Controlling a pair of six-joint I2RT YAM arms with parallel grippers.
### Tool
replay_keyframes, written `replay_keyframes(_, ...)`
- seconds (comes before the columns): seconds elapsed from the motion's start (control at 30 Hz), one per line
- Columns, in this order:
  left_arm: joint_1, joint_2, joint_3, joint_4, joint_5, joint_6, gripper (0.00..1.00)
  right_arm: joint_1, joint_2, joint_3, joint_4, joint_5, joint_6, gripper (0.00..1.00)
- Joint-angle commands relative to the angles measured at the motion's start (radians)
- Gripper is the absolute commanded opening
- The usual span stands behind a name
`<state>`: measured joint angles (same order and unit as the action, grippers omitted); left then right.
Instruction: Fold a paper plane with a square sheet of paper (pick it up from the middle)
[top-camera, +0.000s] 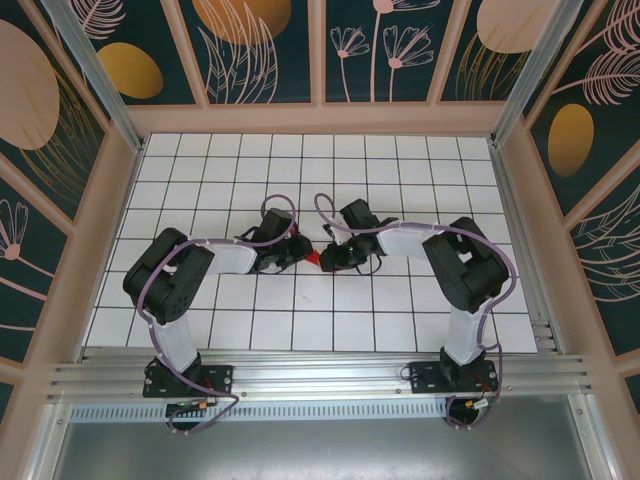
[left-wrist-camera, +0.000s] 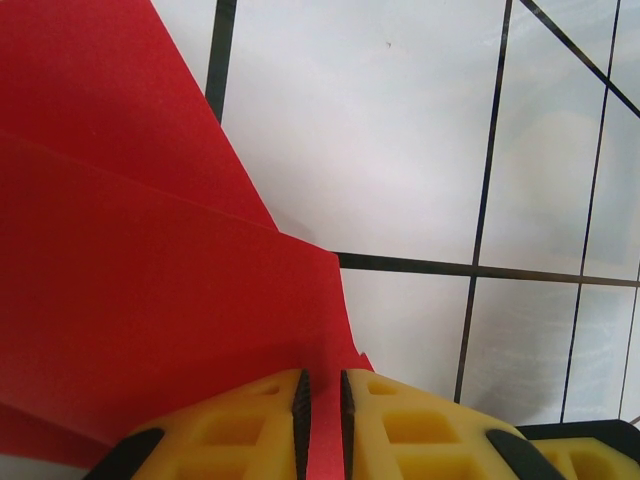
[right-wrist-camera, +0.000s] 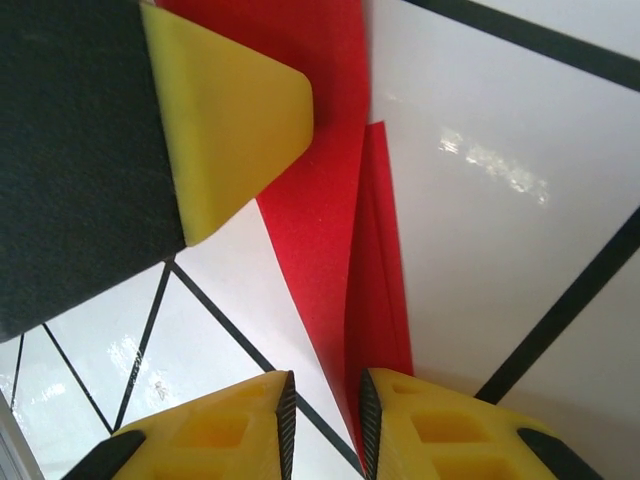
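Your left claw (left-wrist-camera: 322, 388) is slightly open at the folded red paper (left-wrist-camera: 150, 300) above the table (left-wrist-camera: 420, 130). Right claw (right-wrist-camera: 325, 388) has its jaws slightly apart, paper edge loose between them.

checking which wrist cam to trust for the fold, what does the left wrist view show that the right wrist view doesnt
Left wrist: the left gripper slightly open at the edge of the red paper, with broad folded layers and a crease line spreading across the left side. Right wrist: the right gripper with jaws slightly apart, a narrow strip of the paper running down to its right finger, and the left gripper's yellow finger at the upper left, overlapping the paper. Both: the red paper lying on the white grid tiles.
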<state>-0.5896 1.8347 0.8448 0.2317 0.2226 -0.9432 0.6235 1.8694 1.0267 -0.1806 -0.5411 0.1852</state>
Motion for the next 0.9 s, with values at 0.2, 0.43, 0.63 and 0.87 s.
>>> replay_keyframes(0.2,0.010,0.035,-0.010,-0.097,-0.088,0.029,0.20,0.004,0.048,0.026,0.012,-0.038,-0.028,0.06)
replay_keyframes(0.43,0.010,-0.038,-0.022,-0.067,-0.079,0.047,0.24,-0.025,0.013,-0.019,0.127,-0.199,0.055,0.00)
replay_keyframes(0.63,0.010,-0.114,-0.072,0.064,-0.011,0.044,0.31,-0.058,0.020,-0.054,0.236,-0.304,0.183,0.00)
replay_keyframes(0.87,0.011,-0.114,-0.119,0.159,0.052,0.041,0.32,-0.071,0.060,-0.084,0.305,-0.342,0.286,0.00)
